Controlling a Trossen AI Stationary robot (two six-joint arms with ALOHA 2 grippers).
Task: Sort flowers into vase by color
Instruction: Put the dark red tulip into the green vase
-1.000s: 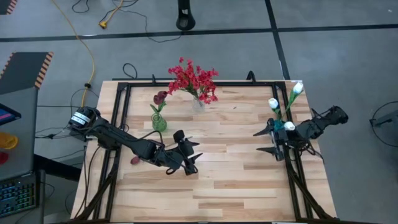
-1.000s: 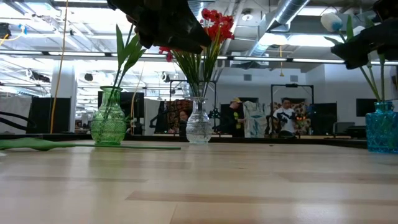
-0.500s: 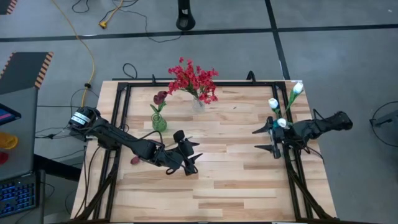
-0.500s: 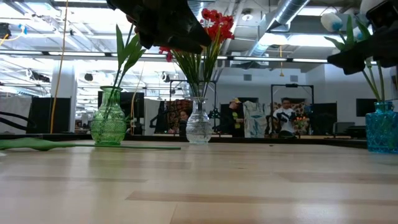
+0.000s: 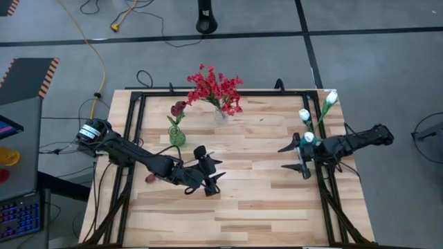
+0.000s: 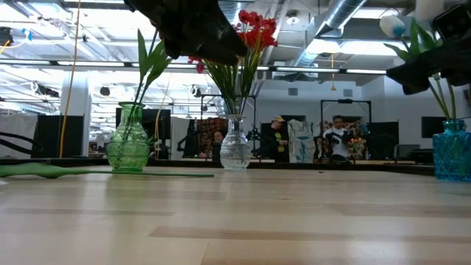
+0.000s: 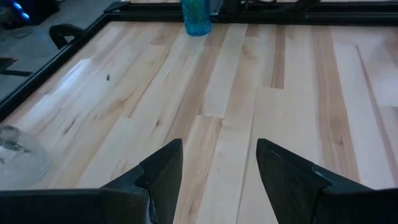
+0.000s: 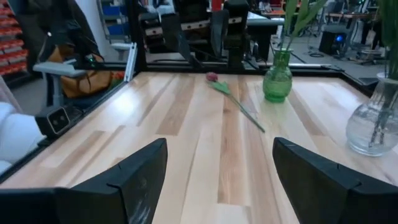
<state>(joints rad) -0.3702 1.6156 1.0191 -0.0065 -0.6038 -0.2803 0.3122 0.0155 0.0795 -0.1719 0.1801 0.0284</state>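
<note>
Red flowers [image 5: 216, 88] stand in a clear vase [image 5: 220, 115] at the far middle. A maroon tulip [image 5: 178, 108] stands in a green vase [image 5: 177, 136]. White tulips [image 5: 331, 97] rise from a blue vase [image 6: 451, 151] at the right edge; one white bud [image 5: 309, 137] sits right by my right wrist. Another maroon flower [image 8: 212, 77] lies flat on the table at the left. My left gripper [image 5: 218, 169] hovers open over the table's middle. My right gripper [image 5: 286, 158] is open beside the blue vase, with nothing between its fingers.
A black frame [image 5: 135, 117] runs along the table's edges. Bare wood [image 5: 256, 187] lies between the two grippers and toward the near edge. People and desks show in the room beyond the far edge [image 6: 338, 136].
My right arm has swung a little, its open gripper edging toward the table's middle. The white bud by its wrist has shifted the same way.
</note>
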